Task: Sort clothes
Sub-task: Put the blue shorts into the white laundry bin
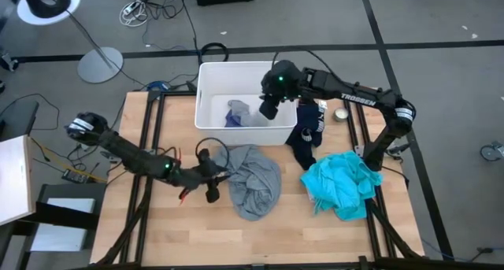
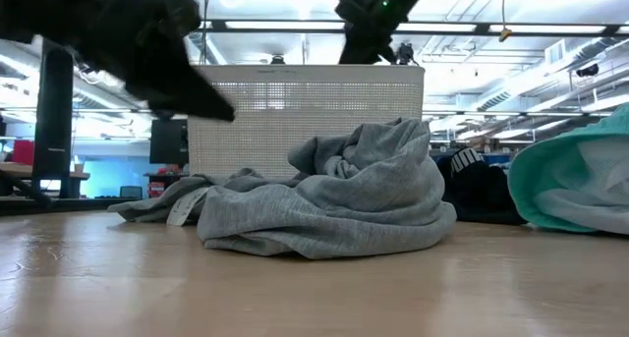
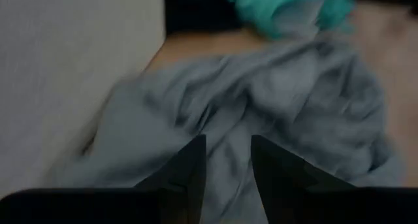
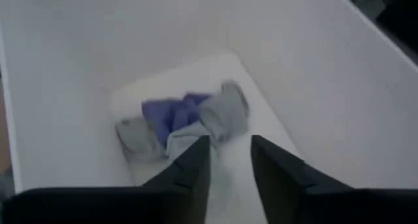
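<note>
Right gripper (image 1: 268, 109) over bin (image 1: 206, 97), left gripper (image 1: 213, 178) beside grey shirt (image 1: 256, 179) — fingers parted, empty.

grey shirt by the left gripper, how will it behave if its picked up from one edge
Probably floppy: the grey shirt lies crumpled in soft folds, so it would likely drape and trail. It looks light, though bulky. The left gripper, beside its edge, may lift only one layer.

The high view looks straight down on the whole worktop (image 1: 268, 234). The low view sits at worktop height, close to the grey shirt (image 2: 334, 204), facing the white bin (image 2: 305, 116); both share these. The left wrist view looks closely at the shirt; the right wrist view looks down into the bin.
</note>
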`<state>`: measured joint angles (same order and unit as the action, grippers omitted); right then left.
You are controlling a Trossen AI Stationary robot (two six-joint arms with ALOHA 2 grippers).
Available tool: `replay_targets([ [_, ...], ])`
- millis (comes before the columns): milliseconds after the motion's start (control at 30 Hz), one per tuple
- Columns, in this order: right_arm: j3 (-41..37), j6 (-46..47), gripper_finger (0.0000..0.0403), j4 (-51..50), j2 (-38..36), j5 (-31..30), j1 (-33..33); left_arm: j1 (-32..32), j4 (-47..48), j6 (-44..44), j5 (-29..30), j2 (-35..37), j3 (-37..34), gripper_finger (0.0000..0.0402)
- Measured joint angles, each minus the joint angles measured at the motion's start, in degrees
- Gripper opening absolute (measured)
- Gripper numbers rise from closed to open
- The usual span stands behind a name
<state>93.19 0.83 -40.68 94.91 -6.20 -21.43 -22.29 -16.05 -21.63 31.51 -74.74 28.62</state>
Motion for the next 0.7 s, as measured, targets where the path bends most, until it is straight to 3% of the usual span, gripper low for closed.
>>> replay_targets([
  [233, 7.4, 0.0, 0.0187, -18.4, -3.9, -0.1, 0.9, 5.2, -9.2, 9.6, -7.3, 0.0, 0.0, 0.0127],
  [467, 8.2, 8.8, 0.0208, -36.9, -10.3, -0.2, 6.4, 10.3, -10.2, 12.3, -10.6, 0.0, 0.0, 0.0127],
  [700, -0.9, 21.7, 0.0204, -43.2, -17.6, -3.2, 18.1, 14.6, -11.8, 13.4, -15.5, 0.0, 0.0, 0.0127],
])
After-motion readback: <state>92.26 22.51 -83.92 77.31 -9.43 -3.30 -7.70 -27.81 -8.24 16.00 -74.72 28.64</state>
